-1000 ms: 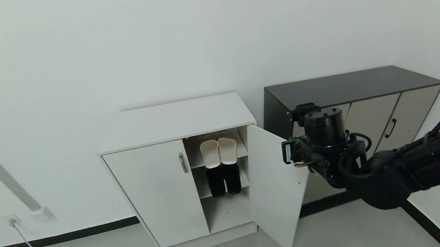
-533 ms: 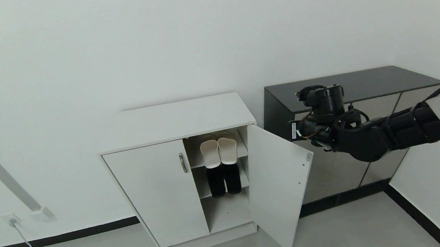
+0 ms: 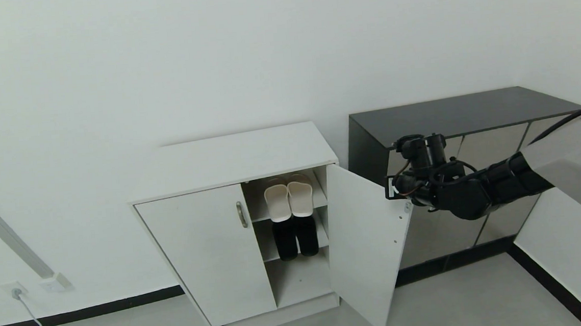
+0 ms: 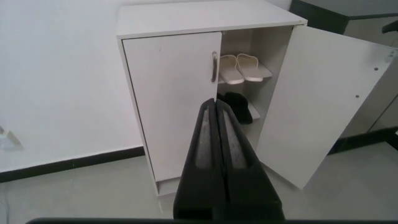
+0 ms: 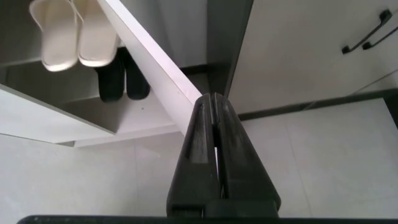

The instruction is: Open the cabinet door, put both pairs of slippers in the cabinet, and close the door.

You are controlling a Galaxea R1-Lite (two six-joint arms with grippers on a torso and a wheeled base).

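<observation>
Slippers: both pairs are inside the cabinet [image 3: 229, 159]. The white slippers [image 3: 289, 200] sit on the top shelf and the black slippers [image 3: 296, 242] on the shelf below.
Door: the right-hand door [image 3: 365, 250] stands wide open, swung out toward the dark sideboard [image 3: 461, 112].
Right gripper: the right gripper [image 5: 215, 106] has its fingers pressed together, holding nothing. It sits at the door's upper outer corner, on the outside face, and I cannot tell if it touches.
Left gripper: the left gripper [image 4: 216, 109] is also pressed together and empty, well back from the cabinet front.
Stage: only the closing looks left to do.
Risk: a push from closed fingertips so near the corner could slip off the edge and leave the door ajar.
Risk: too hard a shove may make the door bounce back.
Risk: the white pair seems to jut past its shelf and might catch the door.
</observation>
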